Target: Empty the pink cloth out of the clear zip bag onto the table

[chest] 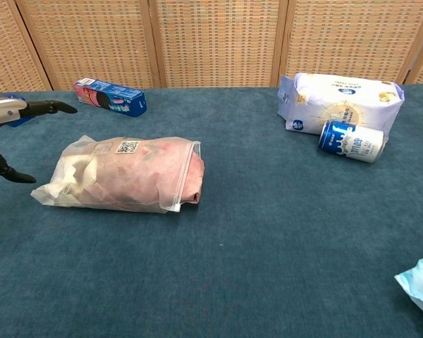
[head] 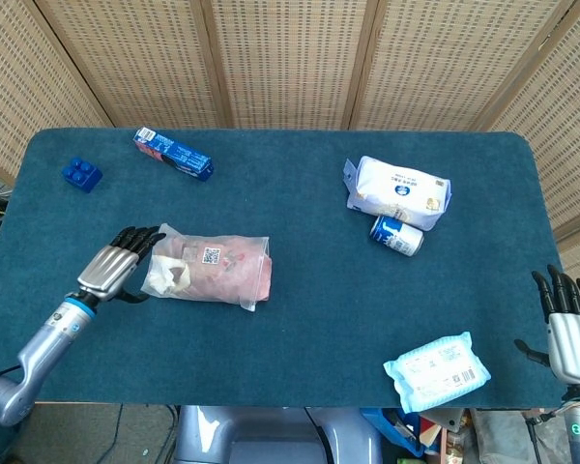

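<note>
A clear zip bag (head: 211, 268) holding a pink cloth (head: 227, 271) lies on the blue table (head: 300, 222), left of centre. The left hand (head: 114, 264) hovers at the bag's nine o'clock side, fingers (head: 140, 235) spread and empty, tips just beside the bag's crumpled end. The right hand (head: 567, 327) waits at the table's four o'clock edge, fingers apart, holding nothing.

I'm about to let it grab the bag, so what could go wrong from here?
1. The left hand is open beside the closed end of the clear zip bag; its zip end faces the other way, so lifting there alone might just drag the bag.
2. The pink cloth fills the bag tightly and may stay stuck inside.
3. The right hand sits by the table's right edge, too distant to help quickly.
</note>
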Available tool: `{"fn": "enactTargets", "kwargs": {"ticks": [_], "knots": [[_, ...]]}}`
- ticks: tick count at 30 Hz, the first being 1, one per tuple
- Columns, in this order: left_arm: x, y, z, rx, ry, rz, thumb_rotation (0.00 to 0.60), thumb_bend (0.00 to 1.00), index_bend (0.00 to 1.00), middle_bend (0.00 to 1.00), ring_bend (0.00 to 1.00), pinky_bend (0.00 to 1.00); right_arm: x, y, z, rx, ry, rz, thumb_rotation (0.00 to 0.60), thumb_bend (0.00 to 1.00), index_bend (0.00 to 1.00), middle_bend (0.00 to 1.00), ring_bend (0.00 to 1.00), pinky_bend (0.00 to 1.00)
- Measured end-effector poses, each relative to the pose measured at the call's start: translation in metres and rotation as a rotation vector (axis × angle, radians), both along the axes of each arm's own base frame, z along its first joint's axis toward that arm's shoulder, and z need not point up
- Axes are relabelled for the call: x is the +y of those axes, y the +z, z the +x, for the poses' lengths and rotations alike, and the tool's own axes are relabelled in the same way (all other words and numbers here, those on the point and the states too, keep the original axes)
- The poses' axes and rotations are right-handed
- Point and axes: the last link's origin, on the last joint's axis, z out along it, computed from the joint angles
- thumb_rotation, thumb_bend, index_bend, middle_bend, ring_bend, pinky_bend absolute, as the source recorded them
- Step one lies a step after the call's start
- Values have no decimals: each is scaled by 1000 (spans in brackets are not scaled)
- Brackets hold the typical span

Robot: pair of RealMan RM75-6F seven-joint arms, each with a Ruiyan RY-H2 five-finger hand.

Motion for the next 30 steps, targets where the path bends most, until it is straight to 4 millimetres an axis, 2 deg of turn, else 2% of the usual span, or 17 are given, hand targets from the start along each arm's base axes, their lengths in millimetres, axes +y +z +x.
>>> {"fn": "enactTargets", "kwargs": {"ticks": [9,19,25,27,28,30], "knots": [[23,-35,18,10,26,-84,600,182,0,0,0,0,-4,-1,-6,3,-23,3,600,0,0,0,0,0],[38,-63,31,-5,46,-117,600,182,0,0,0,2,-7,1,-10,-5,-40,-5,600,0,0,0,0,0],[44,-75,37,-20,52,-119,600,188,0,5,24,183,-7,2,-11,-8,-44,-5,600,0,0,0,0,0],[45,-80,38,-29,69,-130,600,189,2,54,90,242,-7,2,-11,-10,-43,-6,600,0,0,0,0,0],[45,-82,39,-33,74,-129,600,188,37,113,146,290,-7,2,-11,-11,-43,-6,600,0,0,0,0,0],[46,-83,40,-43,73,-122,600,202,168,241,251,373,-7,2,-10,-12,-42,-6,600,0,0,0,0,0]]}}
